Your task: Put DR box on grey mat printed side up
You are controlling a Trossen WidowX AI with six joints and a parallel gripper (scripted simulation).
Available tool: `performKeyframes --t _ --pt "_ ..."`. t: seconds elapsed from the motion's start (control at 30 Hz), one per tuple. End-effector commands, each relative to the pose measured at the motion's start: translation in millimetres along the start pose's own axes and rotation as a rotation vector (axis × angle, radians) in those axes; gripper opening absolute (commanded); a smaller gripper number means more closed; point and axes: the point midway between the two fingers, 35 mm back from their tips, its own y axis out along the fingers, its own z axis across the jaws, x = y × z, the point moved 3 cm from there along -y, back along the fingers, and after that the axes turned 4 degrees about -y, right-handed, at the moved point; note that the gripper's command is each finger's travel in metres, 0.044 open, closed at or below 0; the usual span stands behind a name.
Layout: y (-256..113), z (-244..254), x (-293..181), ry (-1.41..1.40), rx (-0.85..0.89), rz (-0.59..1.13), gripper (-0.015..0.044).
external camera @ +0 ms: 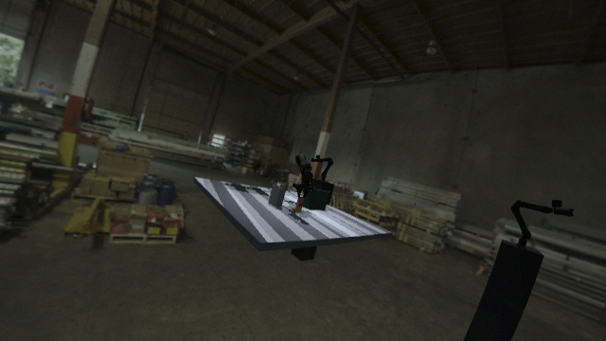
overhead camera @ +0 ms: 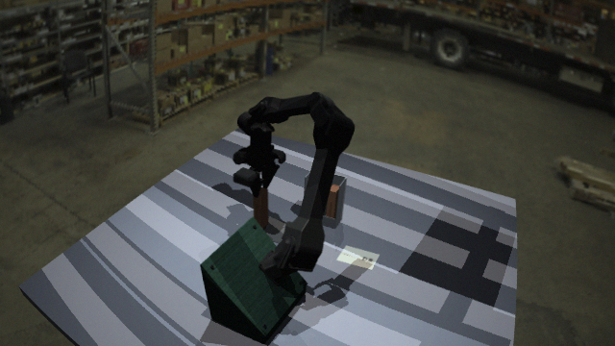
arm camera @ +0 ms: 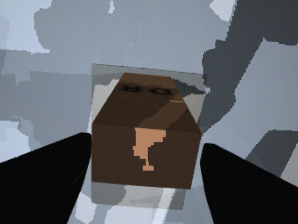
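Observation:
An orange-brown box (overhead camera: 260, 209) (external camera: 299, 205) (arm camera: 142, 157) stands upright, with dark letters that look like DR, upside down in the wrist view, on one upright side. The pale grey mat (arm camera: 105, 195) shows around it in the wrist view. Whether its base rests fully on the mat is not clear. My gripper (overhead camera: 260, 189) (arm camera: 147, 148) is slightly open around the box's upper end, one finger on each side with hardly any gap. The grey bin (overhead camera: 341, 197) (external camera: 276, 196) holds another orange box (overhead camera: 332, 202); the arm hides part of the bin.
A dark green wedge block (overhead camera: 252, 279) (external camera: 317, 199) stands close beside the upright box, near the arm's base. A pale printed card (overhead camera: 353, 253) lies on the striped table (overhead camera: 159, 216) in front of the bin. The arm arches over the table between the block and bin.

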Motion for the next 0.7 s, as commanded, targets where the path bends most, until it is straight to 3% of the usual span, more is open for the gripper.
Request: performKeyframes --t 0.0,0.43,0.67 --pt "-0.4 0.2 0.0 0.0 0.0 0.0 0.0242" --pt "-16.7 -0.2 -0.1 -0.003 -0.01 -0.003 0.0242" --pt "-35.6 11.6 -6.8 0.008 -0.193 -0.124 0.0242"
